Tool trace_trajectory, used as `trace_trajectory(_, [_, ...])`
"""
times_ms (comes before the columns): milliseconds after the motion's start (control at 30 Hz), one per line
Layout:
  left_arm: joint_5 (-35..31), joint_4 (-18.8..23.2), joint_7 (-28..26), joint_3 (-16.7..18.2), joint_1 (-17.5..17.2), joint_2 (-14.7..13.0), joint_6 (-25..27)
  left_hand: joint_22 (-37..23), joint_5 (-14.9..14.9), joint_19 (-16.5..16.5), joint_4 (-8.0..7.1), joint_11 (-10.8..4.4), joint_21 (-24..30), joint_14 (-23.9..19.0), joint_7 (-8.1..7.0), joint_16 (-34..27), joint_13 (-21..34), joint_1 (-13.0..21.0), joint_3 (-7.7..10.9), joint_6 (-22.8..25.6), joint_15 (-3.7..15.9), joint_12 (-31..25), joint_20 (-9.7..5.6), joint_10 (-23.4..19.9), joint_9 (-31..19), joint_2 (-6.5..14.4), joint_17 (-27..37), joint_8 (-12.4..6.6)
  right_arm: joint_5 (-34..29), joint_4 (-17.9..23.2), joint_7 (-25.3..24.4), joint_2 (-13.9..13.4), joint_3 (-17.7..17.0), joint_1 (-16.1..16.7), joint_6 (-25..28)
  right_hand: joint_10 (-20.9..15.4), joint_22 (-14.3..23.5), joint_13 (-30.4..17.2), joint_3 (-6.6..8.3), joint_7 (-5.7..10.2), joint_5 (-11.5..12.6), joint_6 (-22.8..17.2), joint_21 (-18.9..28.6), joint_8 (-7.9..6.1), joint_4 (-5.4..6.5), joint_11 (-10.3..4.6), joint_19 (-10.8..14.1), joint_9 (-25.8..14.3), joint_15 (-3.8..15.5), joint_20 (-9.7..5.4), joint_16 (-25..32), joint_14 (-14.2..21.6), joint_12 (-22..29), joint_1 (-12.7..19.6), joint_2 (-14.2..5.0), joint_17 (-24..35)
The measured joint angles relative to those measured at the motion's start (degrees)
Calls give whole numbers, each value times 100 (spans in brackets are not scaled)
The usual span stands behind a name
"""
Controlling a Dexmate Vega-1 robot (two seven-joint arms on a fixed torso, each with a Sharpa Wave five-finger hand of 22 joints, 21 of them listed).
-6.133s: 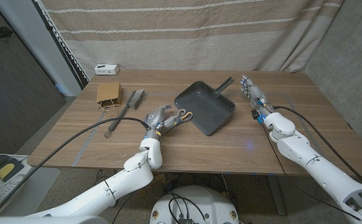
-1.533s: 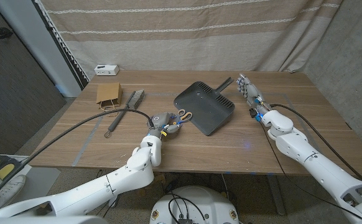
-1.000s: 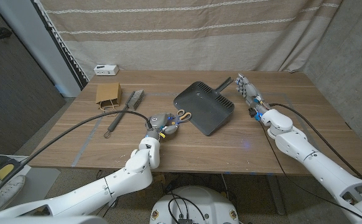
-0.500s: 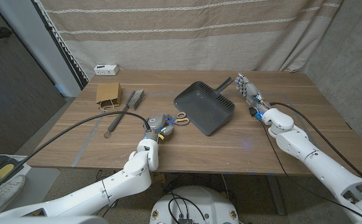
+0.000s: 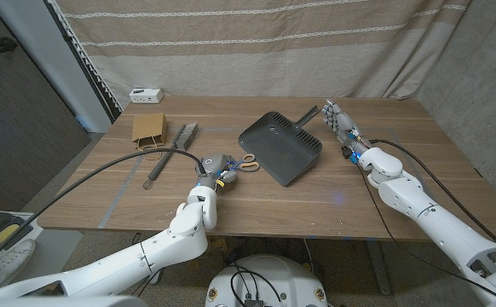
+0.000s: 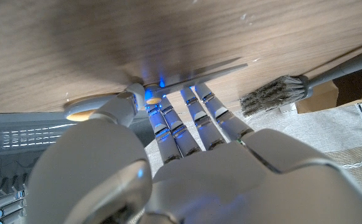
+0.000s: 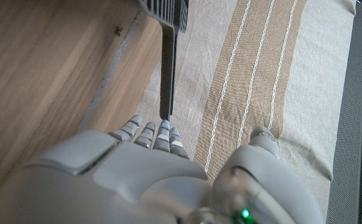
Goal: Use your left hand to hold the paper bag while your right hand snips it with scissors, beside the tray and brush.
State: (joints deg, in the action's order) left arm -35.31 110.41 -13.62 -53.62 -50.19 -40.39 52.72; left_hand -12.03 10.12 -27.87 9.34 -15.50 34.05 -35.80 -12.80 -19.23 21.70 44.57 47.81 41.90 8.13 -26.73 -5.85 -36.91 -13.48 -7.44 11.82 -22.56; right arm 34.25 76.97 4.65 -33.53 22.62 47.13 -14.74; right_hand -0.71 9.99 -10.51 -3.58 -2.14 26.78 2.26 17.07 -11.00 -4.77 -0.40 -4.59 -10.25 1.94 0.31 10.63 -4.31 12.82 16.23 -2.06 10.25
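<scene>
Paper bag: brown, with handles, lying at the table's far left, well apart from both of your hands and untouched.

Scissors: orange-handled, lying on the wooden table just off the tray's near-left edge. In the left wrist view the blades lie across the wood right at your fingertips.

Your left hand: at the scissors' blade end, fingers together and reaching onto the blades. Whether they actually clamp the scissors you cannot tell from these views.

Your right hand: held on edge well above the table's far side, just right of the tray's handle, fingers straight and slightly apart, holding nothing. The right wrist view has the handle just beyond the fingertips.

Tray: dark dustpan-shaped, mid-table, handle pointing to the far right.

Brush: grey bristles toward the bag, long handle running toward you, between the bag and your left hand.

Small white box: far left corner.
</scene>
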Motion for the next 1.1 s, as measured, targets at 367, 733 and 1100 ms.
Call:
trace_trajectory(367, [-2, -75, 0, -166, 199, 9, 11, 0, 1, -123, 31, -127, 857, -393, -143, -29, 2, 270, 95, 348, -11, -65, -19, -562, 51, -67, 8, -435, 15, 26, -26, -17, -33, 37, -1, 0, 0, 0, 0, 0, 0, 0, 0, 0, 0, 0, 0, 0, 0, 0, 0, 0, 0, 0, -77, 0])
trace_trajectory(733, [156, -58, -1, -218, 287, -26, -152, -1, -45, -151, 3, 87, 2260, -609, 34, -123, 94, 985, 16, 522, -202, -295, 10, -843, 43, 48, 2, -562, 35, 80, -66, -34, -79, 112, -45, 0, 0, 0, 0, 0, 0, 0, -35, 0, 0, 0, -1, 0, 0, 0, 0, 0, 0, 1, -76, 0])
trace_trajectory(1100, [635, 13, -2, 135, 135, -64, -531, -318, 112, -212, -288, 131, 3659, -609, 558, 1, 171, 538, -224, 103, -206, -455, -52, -877, 44, 585, -991, -719, 80, 98, -81, -36, -126, 170, -120, 0, 0, 0, 0, 0, 0, 0, -33, 0, 0, 0, 41, 0, 0, 42, 0, 0, 0, 1, -76, 0])
